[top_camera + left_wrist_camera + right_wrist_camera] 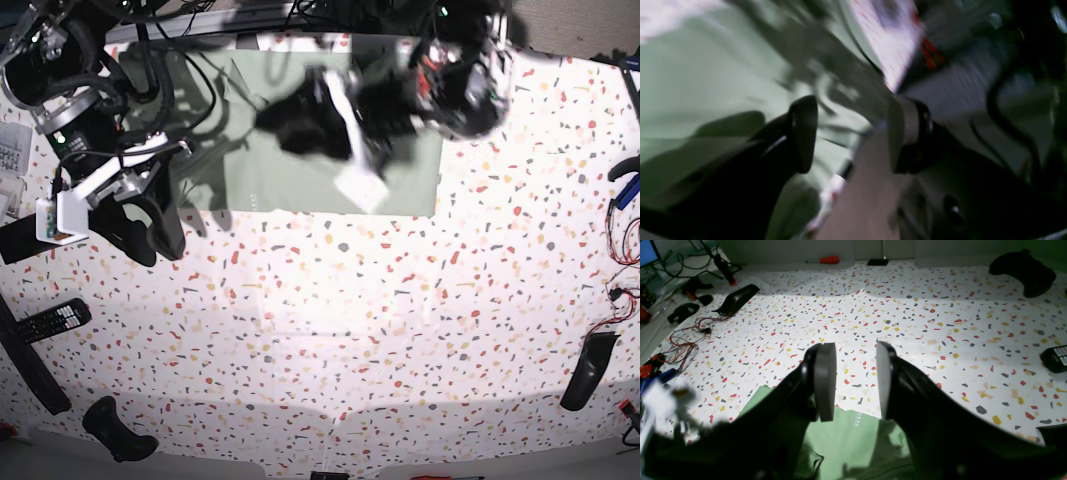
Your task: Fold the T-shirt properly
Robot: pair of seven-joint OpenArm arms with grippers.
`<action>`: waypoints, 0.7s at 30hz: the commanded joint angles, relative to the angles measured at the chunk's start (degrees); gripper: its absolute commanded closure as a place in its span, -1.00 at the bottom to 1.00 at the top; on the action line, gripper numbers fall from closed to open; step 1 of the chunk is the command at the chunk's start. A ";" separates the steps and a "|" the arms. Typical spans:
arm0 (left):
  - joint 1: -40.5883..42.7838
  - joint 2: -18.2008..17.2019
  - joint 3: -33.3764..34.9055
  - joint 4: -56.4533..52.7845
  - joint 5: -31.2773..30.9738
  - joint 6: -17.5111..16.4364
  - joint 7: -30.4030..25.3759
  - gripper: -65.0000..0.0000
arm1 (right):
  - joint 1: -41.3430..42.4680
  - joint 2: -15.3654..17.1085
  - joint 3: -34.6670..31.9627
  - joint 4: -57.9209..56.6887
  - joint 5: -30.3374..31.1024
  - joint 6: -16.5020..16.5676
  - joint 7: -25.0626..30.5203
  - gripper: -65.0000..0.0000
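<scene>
The pale sage-green T-shirt [400,175] lies spread flat in a roughly rectangular shape at the top middle of the speckled table [330,330]. My left gripper [278,122] hovers over the shirt's middle, blurred by motion. In the left wrist view the left gripper [853,133] is open, nothing sits between its fingers, and the shirt [690,83] fills the space behind it. My right gripper [150,248] is off the shirt's lower edge, toward the left, over bare table. In the right wrist view the right gripper [855,380] is open and empty, with the shirt's edge [846,440] just below it.
A remote control [45,320] and a black handle-shaped object [115,430] lie at the left. Loose wires [622,280] and a black part [585,370] lie at the right edge. A red screwdriver [828,260] rests at the table's bottom edge.
</scene>
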 commanded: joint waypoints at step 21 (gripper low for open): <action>4.83 -4.42 0.00 12.87 33.44 28.00 -5.46 0.05 | 7.80 -0.35 0.13 1.03 15.78 0.33 2.99 0.39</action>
